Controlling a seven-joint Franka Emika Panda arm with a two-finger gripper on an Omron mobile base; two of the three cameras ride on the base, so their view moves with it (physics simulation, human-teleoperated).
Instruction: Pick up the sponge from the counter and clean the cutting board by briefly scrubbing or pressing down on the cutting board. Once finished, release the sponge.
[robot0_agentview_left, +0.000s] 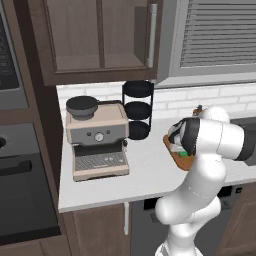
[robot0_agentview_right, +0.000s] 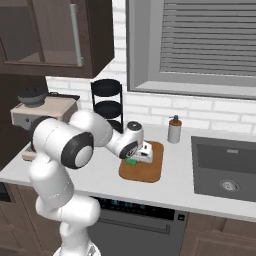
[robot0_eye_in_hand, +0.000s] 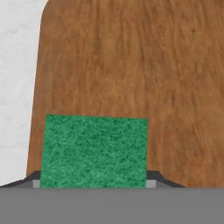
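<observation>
Green sponge (robot0_eye_in_hand: 95, 151) sits closest to the hand camera, its scrub face up and flat on the board (robot0_eye_in_hand: 144, 70), with a dark fingertip (robot0_eye_in_hand: 157, 177) showing at each lower corner. The gripper (robot0_agentview_right: 141, 153) is clenched on the sponge, one finger on either side. In the hand view the sponge's long axis runs up the picture, along the wood grain, which runs up and away. It lies near the board's left edge in that view, where a rounded corner meets the white counter (robot0_eye_in_hand: 15, 87).

From the right base view the gripper presses down on the near-left part of the board (robot0_agentview_right: 150, 172), with a sliver of green beneath it (robot0_agentview_right: 131, 161). The board's long axis runs from the counter's front toward the wall. Behind it stands a soap dispenser (robot0_agentview_right: 174, 130); a sink (robot0_agentview_right: 225, 170) lies to its right. A black tiered stand (robot0_agentview_right: 107, 107) is at the backsplash, and a coffee machine (robot0_agentview_left: 97, 142) is well apart to the left. No writing is readable anywhere.
</observation>
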